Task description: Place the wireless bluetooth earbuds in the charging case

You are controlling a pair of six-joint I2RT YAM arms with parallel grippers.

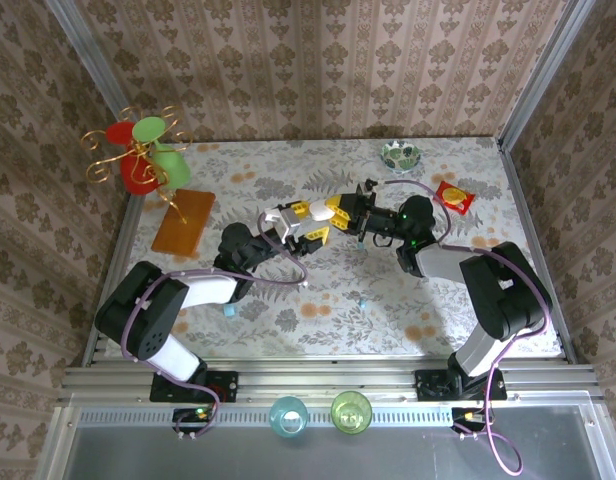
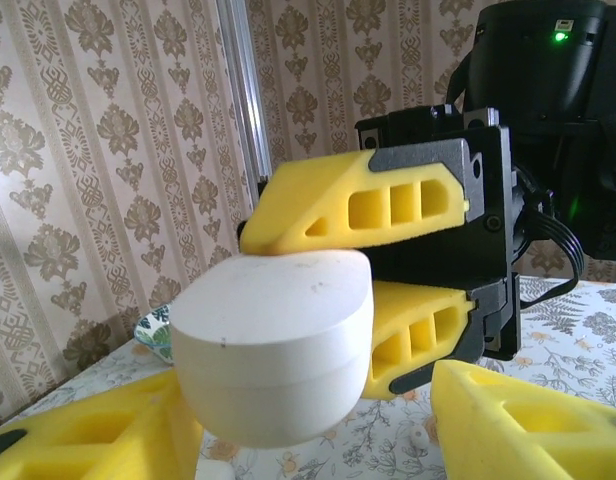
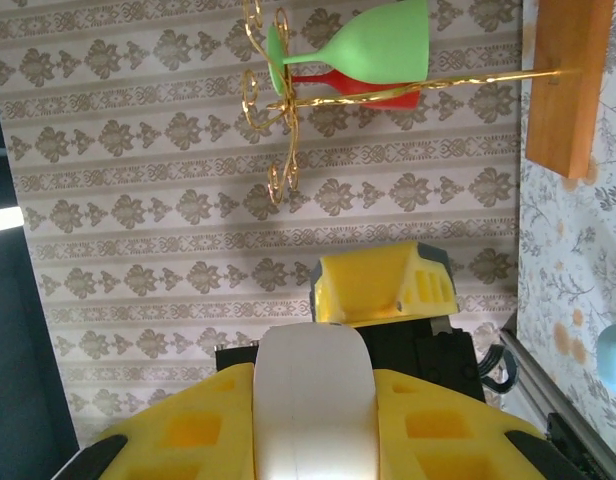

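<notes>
Gripping white oval object (image 2: 273,345), right tool (image 3: 313,378) meets open left tool (image 1: 312,222) above table (image 1: 288,165) middle.

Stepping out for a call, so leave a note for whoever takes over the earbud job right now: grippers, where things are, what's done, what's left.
Left gripper: open, fingers spread on either side of the white oval object, not gripping it.
Right gripper: shut on the white oval object, held above the table between the two arms.
Charging case: the white oval object, held in the right gripper. It looks closed.
Earbud: one tiny pale bit, probably an earbud, lies loose on the table in front of the grippers.
Done: nothing seated that I can see.
Left: pick up the earbuds and insert them into the case.
</notes>
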